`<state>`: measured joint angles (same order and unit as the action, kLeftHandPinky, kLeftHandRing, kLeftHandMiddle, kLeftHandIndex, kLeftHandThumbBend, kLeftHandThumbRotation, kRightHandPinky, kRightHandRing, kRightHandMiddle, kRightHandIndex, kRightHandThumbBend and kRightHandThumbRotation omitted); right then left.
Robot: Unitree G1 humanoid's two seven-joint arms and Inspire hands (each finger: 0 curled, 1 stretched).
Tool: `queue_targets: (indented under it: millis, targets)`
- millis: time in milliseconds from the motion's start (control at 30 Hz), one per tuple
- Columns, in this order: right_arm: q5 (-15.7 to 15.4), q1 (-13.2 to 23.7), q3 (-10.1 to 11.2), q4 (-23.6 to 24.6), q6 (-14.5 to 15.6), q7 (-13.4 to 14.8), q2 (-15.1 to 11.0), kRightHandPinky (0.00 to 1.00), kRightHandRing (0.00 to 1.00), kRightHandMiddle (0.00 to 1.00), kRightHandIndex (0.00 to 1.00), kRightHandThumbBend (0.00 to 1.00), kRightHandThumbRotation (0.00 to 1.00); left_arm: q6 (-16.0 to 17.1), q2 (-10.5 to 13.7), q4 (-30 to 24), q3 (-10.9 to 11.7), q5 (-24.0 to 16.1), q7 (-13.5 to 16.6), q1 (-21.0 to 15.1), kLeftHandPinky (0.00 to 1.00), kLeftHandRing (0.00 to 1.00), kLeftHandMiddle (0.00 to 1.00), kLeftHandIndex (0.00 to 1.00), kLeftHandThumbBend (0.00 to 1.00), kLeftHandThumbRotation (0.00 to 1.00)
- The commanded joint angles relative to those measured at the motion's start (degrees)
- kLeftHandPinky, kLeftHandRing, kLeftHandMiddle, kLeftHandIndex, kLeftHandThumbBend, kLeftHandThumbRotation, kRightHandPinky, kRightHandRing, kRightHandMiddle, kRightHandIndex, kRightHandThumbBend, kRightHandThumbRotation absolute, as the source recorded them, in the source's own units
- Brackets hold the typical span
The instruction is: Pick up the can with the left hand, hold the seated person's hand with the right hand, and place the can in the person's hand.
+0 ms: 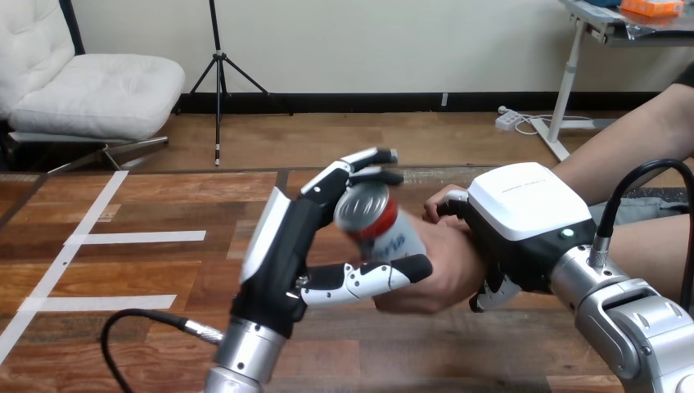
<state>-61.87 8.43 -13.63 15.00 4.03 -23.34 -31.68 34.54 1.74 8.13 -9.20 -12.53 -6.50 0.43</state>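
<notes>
Left forearm is seen rising from the bottom edge over the wooden desk [164,270]. Left hand [282,262] is clenched on the can [378,221]: fingers [360,160] are wrapped over its top side, thumb [376,277] is pressed under it. The can is held tilted above the desk, silver end turned toward the camera, its far end set against the person's hand [438,274] just beyond the thumb. Right hand [524,221] is brought in from the right and clasped round the person's wrist, fingertips curled over the top, thumb tucked below. The person's forearm [630,131] is stretched away to the far right
</notes>
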Motion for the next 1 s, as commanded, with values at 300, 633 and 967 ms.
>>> queue_targets:
  millis: [300,633,967]
  targets:
    - [-0.02,2.70,1.19,0.27,0.23,1.10,-0.68,0.78,0.84,0.86,0.84,0.87,0.01,-0.35,0.04,-2.62,-3.03,-3.03,0.61,-2.38,1.00,1.00,1.00,1.00,1.00,0.58]
    - [1.20,2.53,1.56,0.18,0.29,1.21,-0.39,0.77,0.86,0.88,0.86,0.85,0.01,-0.14,0.24,-2.49,-3.13,-3.68,1.27,-2.40,1.00,1.00,1.00,1.00,1.00,0.58]
    - [2.24,2.31,1.69,0.17,0.12,1.25,-0.59,0.77,0.86,0.89,0.86,0.84,0.01,-0.18,0.27,-2.65,-3.26,-3.49,1.29,-2.11,1.00,1.00,1.00,1.00,1.00,0.58]
